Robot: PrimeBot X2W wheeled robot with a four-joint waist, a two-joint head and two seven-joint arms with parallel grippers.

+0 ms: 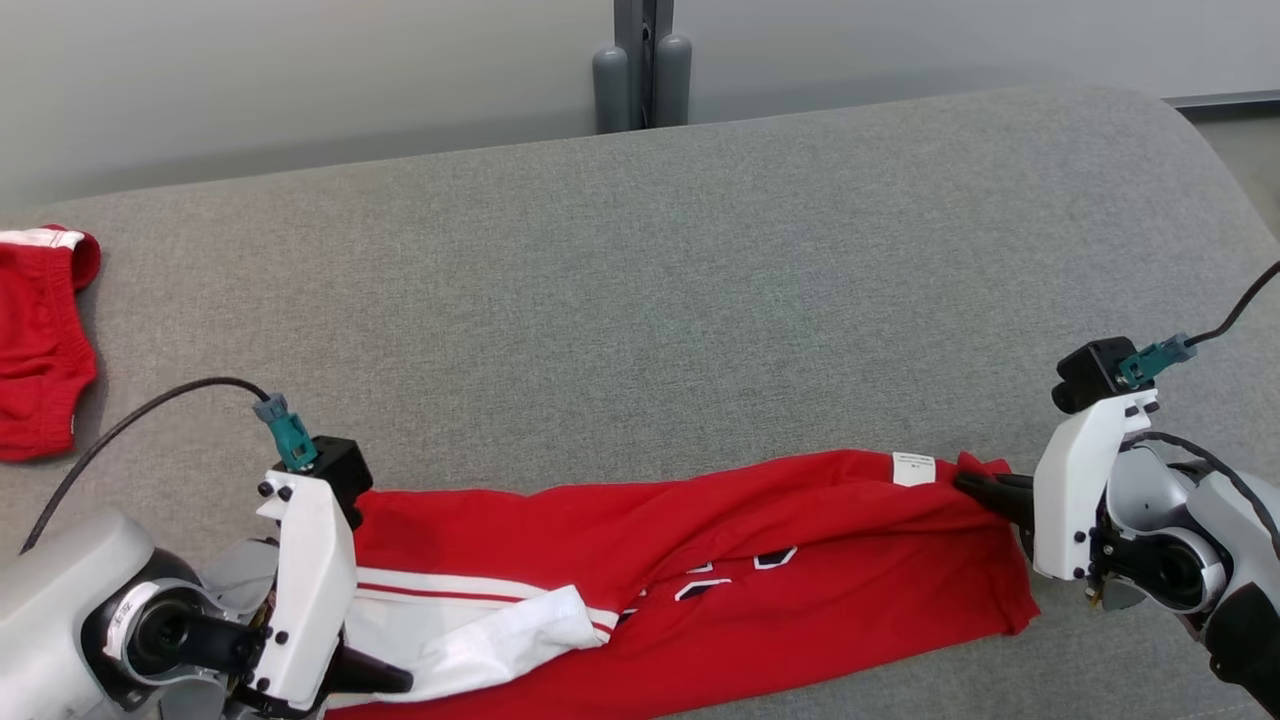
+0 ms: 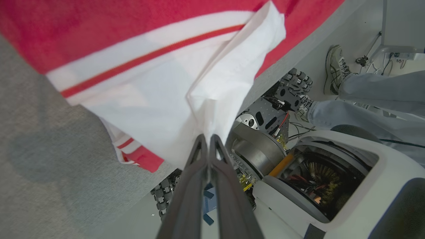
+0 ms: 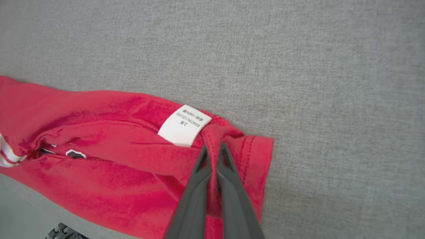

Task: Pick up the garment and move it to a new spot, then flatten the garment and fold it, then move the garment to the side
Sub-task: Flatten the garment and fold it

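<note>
Garment [image 1: 700, 560] lengthwise between left tool [image 2: 208, 139] and right tool [image 3: 212, 148], seemingly taut.

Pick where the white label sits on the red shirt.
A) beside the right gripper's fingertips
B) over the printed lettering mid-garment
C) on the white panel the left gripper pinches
A: the white label lies on the red shirt right next to the tips of the shut right gripper.

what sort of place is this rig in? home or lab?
Probably a robotics lab, not a home: a grey cloth-covered bench holding the red garment, loose cables on a pale floor, and a person's shoe near exposed robot hardware.
</note>
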